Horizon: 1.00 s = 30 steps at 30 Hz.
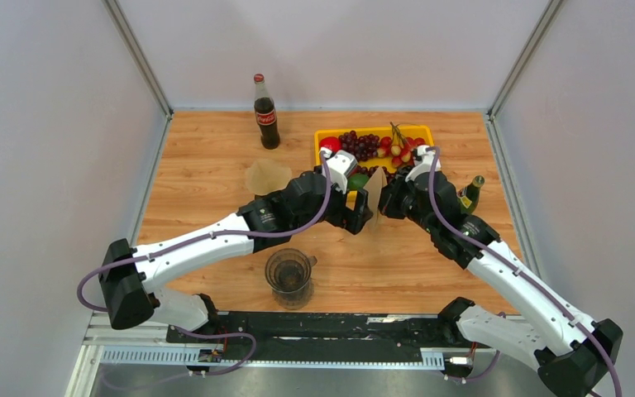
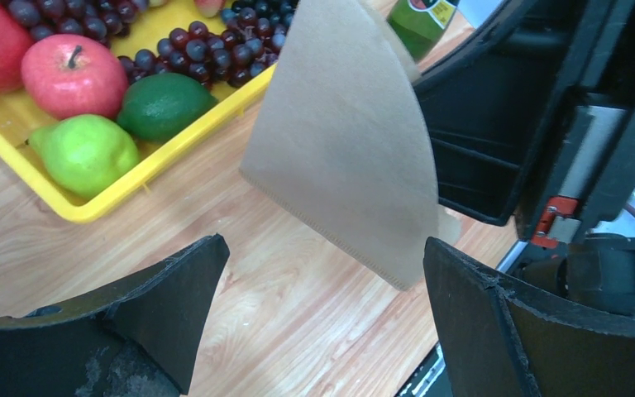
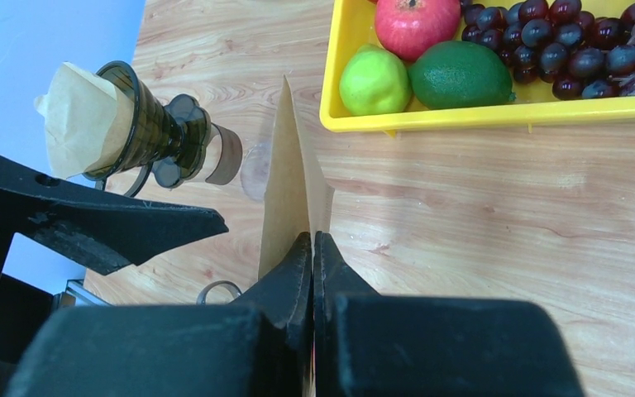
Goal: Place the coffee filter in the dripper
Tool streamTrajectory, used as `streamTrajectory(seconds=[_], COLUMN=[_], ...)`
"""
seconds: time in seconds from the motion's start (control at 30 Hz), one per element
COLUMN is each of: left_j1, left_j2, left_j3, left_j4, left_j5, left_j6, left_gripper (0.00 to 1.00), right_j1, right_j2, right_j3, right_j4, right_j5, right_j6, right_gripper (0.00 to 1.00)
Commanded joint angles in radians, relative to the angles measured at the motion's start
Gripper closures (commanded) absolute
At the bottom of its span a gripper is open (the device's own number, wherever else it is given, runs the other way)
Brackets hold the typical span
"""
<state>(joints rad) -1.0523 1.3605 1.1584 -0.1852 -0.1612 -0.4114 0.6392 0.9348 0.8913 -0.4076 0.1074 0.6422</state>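
Note:
A brown paper coffee filter point(image 1: 374, 192) is held upright above the table, edge-on in the right wrist view point(image 3: 289, 165). My right gripper point(image 1: 383, 201) is shut on its lower edge point(image 3: 312, 240). My left gripper point(image 1: 362, 217) is open just left of it. In the left wrist view its fingers point(image 2: 322, 256) stand wide apart below the filter point(image 2: 347, 141), not touching it. An empty dark see-through dripper point(image 1: 289, 275) stands near the front middle. A second dripper point(image 3: 157, 132) with a filter in it point(image 1: 266, 175) stands back left.
A yellow tray point(image 1: 331, 135) of fruit sits at the back, right behind the grippers; its rim shows in the left wrist view point(image 2: 91, 207). A cola bottle point(image 1: 265, 112) stands back left. A green bottle point(image 1: 470, 194) stands beside my right arm.

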Motion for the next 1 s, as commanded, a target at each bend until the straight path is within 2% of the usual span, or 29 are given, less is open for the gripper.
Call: streamTrajectory(seconds=[0.0, 0.23, 0.5, 0.77, 0.97], left_j1=[-0.006, -0.007, -0.009, -0.018, -0.023], left_j2=[-0.038, -0.028, 0.008, -0.013, -0.023], left_j3=[-0.006, -0.024, 0.016, -0.006, -0.014], left_j4=[0.045, 0.112, 0.068, 0.100, 0.096], left_j5=[0.078, 0.095, 0.001, 0.088, 0.095], left_j6=[-0.001, -0.025, -0.004, 0.001, 0.014], left_gripper=[0.00, 0.00, 0.00, 0.00, 0.00], right_j1=[0.002, 0.002, 0.002, 0.002, 0.002], right_j2=[0.013, 0.014, 0.002, 0.035, 0.044], right_j3=[0.042, 0.041, 0.037, 0.042, 0.046], right_j4=[0.013, 0.014, 0.014, 0.012, 0.013], right_j5=[0.015, 0.017, 0.003, 0.034, 0.044], right_j6=[0.025, 0.063, 0.097, 0.099, 0.101], right_gripper=[1.00, 1.00, 1.00, 1.00, 1.00])
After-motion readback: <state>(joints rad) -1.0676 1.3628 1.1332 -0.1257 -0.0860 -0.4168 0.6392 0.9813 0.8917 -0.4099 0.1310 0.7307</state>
